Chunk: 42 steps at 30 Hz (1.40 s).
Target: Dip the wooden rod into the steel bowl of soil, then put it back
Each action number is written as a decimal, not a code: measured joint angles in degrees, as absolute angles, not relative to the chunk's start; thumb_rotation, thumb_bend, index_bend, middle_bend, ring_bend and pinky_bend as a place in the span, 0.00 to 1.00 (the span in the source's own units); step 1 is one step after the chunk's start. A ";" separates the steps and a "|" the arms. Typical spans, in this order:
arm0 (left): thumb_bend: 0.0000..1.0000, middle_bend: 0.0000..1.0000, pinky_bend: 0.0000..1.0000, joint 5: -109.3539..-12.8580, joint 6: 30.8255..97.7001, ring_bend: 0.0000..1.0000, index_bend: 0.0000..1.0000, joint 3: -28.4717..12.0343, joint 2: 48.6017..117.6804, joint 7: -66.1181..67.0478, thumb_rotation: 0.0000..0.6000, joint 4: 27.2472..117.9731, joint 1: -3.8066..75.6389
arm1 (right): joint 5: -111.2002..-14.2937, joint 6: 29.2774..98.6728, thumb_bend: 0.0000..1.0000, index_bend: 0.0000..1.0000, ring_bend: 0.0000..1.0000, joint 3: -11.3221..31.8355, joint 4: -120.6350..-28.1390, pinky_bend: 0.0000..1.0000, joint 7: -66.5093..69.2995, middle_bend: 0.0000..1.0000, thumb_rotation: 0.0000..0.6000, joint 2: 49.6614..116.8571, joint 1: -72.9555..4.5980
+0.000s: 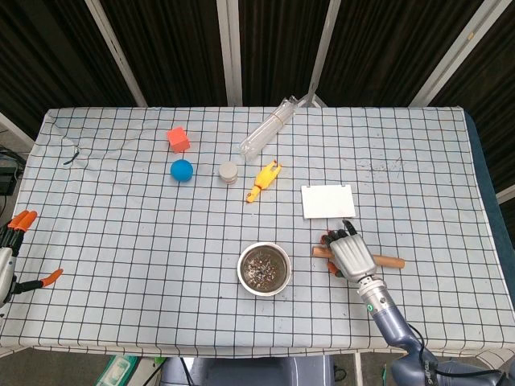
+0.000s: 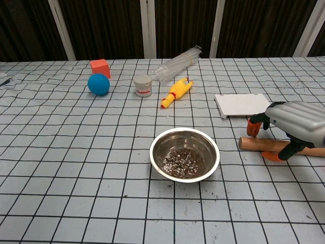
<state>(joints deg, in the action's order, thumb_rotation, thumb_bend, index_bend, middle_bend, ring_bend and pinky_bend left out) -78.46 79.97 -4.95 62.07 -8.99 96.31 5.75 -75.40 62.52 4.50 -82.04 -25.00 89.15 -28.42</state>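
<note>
The wooden rod (image 1: 389,261) (image 2: 256,144) lies flat on the table to the right of the steel bowl (image 1: 265,268) (image 2: 185,154), which holds soil. My right hand (image 1: 348,253) (image 2: 297,121) sits low over the rod's middle. Its fingers (image 2: 254,126) reach down past the rod's far side and the thumb is at the near side, so it straddles the rod without a closed grip. My left hand (image 1: 11,245) shows only in the head view, at the far left table edge, with its fingers spread and nothing in them.
A white flat box (image 1: 327,201) (image 2: 240,104) lies just behind the right hand. Further back are a yellow rubber chicken (image 1: 263,178), a small white jar (image 1: 229,170), a blue ball (image 1: 182,170), an orange cube (image 1: 178,138) and a clear plastic bottle (image 1: 269,129). Soil crumbs dot the cloth by the bowl.
</note>
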 measured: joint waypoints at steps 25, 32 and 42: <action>0.05 0.00 0.00 -78.36 79.88 0.00 0.00 -4.92 61.91 -9.07 1.00 96.60 5.79 | -73.13 61.96 0.37 0.65 0.38 4.92 -81.70 0.10 -26.34 0.43 1.00 89.21 -28.57; 0.05 0.00 0.00 -78.37 79.99 0.00 0.00 -4.95 61.95 -9.08 1.00 96.57 5.77 | -75.06 63.09 0.38 0.70 0.42 5.02 -81.95 0.11 -25.04 0.47 1.00 88.71 -28.73; 0.05 0.00 0.00 -78.39 80.03 0.00 0.00 -4.94 61.93 -9.08 1.00 96.63 5.76 | -75.58 63.64 0.38 0.70 0.44 5.86 -83.10 0.21 -23.83 0.47 1.00 87.54 -29.09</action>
<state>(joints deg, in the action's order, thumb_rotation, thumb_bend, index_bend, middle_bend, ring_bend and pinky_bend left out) -78.39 80.03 -4.94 61.93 -9.08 96.63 5.76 -75.58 63.64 5.86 -83.10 -23.83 87.54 -29.09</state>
